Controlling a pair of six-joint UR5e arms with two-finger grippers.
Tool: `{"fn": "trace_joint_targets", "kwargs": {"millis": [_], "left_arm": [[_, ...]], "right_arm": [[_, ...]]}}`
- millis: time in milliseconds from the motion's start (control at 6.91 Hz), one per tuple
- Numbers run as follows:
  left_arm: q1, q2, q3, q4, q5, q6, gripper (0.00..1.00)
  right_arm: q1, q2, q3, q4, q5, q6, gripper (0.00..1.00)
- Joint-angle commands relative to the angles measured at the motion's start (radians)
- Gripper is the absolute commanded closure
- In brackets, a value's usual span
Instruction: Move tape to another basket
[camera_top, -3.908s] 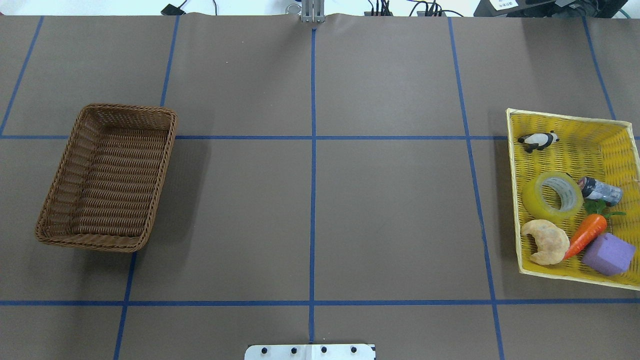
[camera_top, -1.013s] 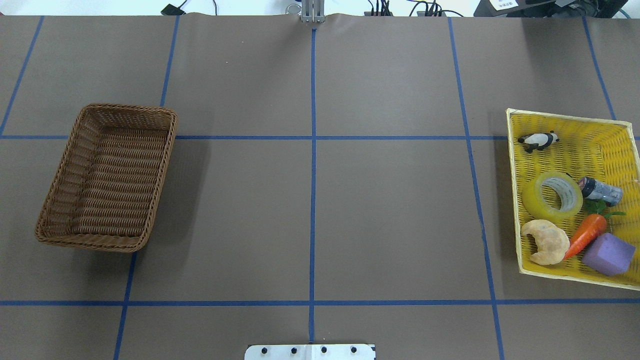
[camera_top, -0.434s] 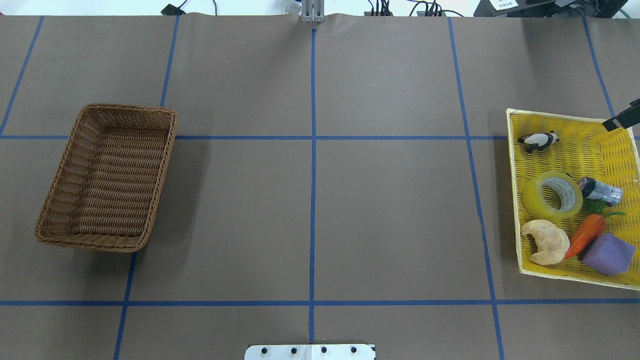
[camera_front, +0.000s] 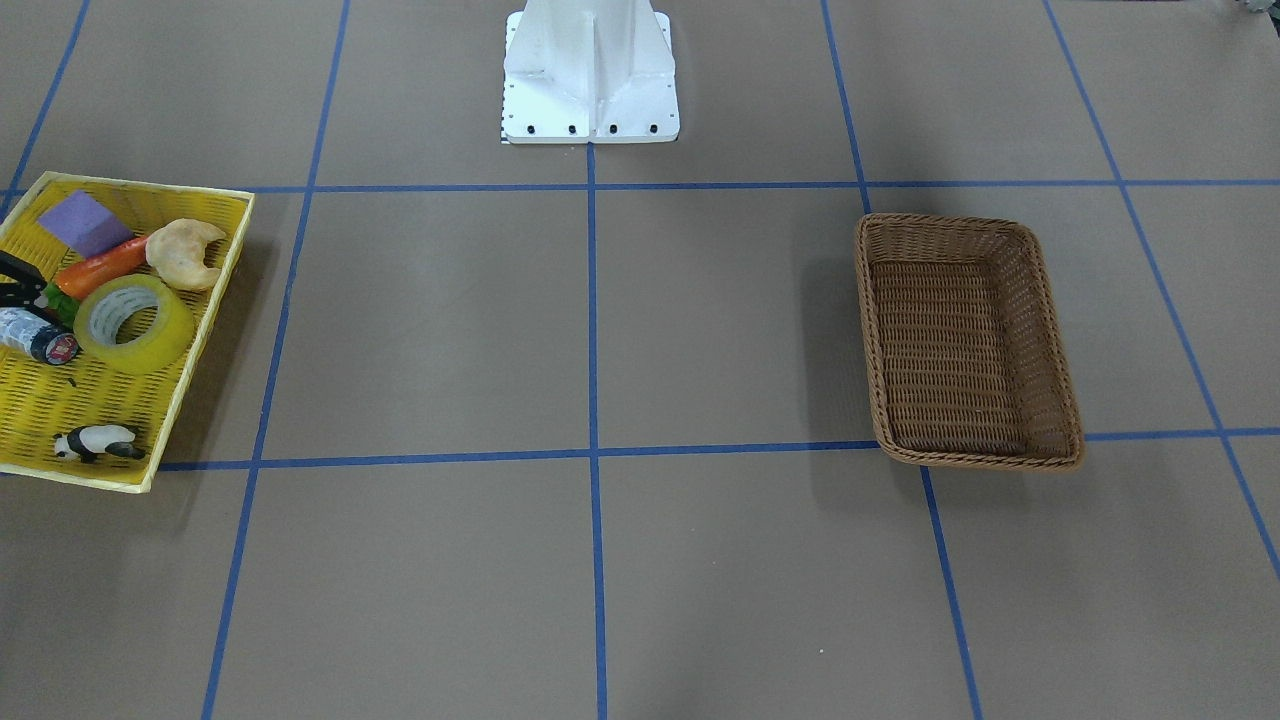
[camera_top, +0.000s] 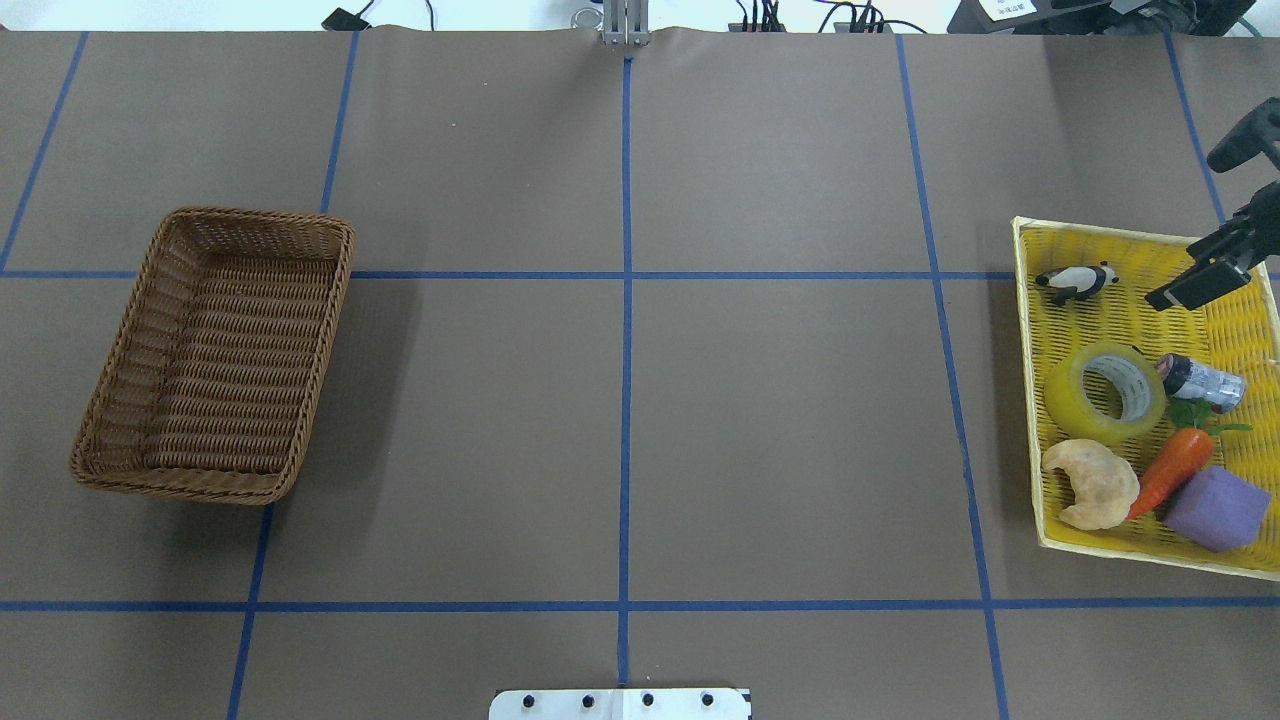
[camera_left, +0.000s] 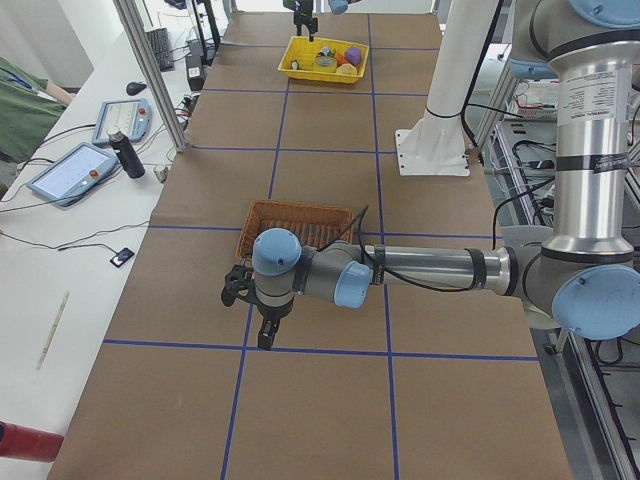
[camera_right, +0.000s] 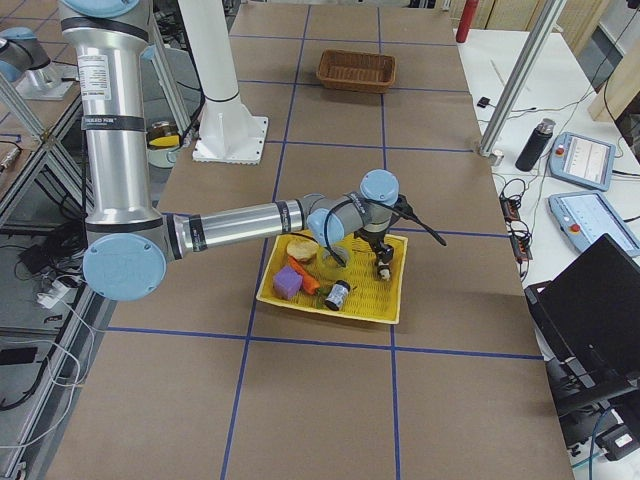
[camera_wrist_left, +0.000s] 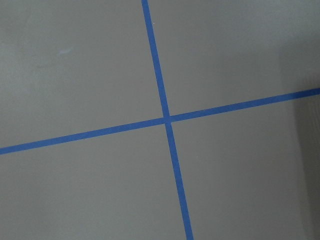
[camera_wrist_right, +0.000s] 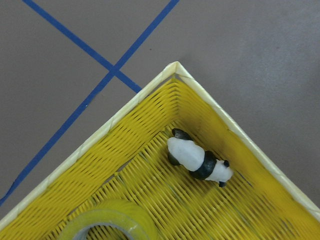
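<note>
Tape (camera_top: 1068, 400) lies flat in the tray (camera_top: 1130, 310), just robot-ward of the right tool (camera_top: 1182, 230), which hovers spread wide, empty.

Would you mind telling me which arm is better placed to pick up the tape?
Right. The right end effector hovers over the yellow mesh tray holding the tape. The left end effector is at the table's opposite end, beyond the wicker basket.
</note>
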Motion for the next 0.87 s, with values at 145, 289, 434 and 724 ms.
{"fn": "trace_joint_targets", "kwargs": {"millis": [145, 289, 434, 724], "left_arm": [[0.001, 0.001, 0.037, -0.044, 0.000, 0.000, 0.02], [0.001, 0.001, 0.037, -0.044, 0.000, 0.000, 0.02], [0.001, -0.001, 0.038, -0.044, 0.000, 0.000, 0.02], [0.001, -0.004, 0.040, -0.042, 0.000, 0.000, 0.02]], "right_arm": [[-0.081, 0.011, -0.056, 0.007, -0.036, -0.041, 0.01], [-0.093, 0.011, -0.064, 0.007, -0.038, -0.048, 0.01], [-0.104, 0.011, -0.066, 0.007, -0.038, -0.051, 0.01], [-0.118, 0.013, -0.096, 0.005, -0.036, -0.051, 0.01]]}}
